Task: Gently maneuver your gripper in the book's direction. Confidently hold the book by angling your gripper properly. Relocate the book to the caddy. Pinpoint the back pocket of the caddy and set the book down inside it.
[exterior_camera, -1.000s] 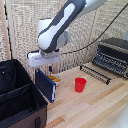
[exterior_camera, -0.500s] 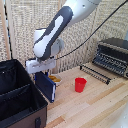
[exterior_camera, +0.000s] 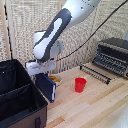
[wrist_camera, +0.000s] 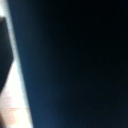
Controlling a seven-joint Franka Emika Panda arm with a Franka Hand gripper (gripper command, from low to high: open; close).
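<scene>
My gripper (exterior_camera: pixel 43 75) hangs from the white-and-grey arm and is open around the top edge of the dark-blue book (exterior_camera: pixel 46 88). The book stands upright, slightly tilted, just beside the right wall of the black caddy (exterior_camera: pixel 31 111), outside it and on the wooden table. A fabric divider (exterior_camera: pixel 15 92) splits the caddy into two compartments; the far one (exterior_camera: pixel 14 77) is open and dark. In the wrist view the book's dark-blue cover (wrist_camera: pixel 75 60) fills nearly the whole frame, with its pale page edge (wrist_camera: pixel 21 85) along one side. My fingertips are hidden.
A red cup (exterior_camera: pixel 80 84) stands on the table at the exterior view's right of the book. A black-and-silver toaster oven (exterior_camera: pixel 114 54) sits at the far right with a wire rack (exterior_camera: pixel 96 72) in front of it. A bamboo screen lines the back.
My gripper has moved a little toward the exterior view's left and down, closer to the caddy's wall. The cup and oven have not moved.
</scene>
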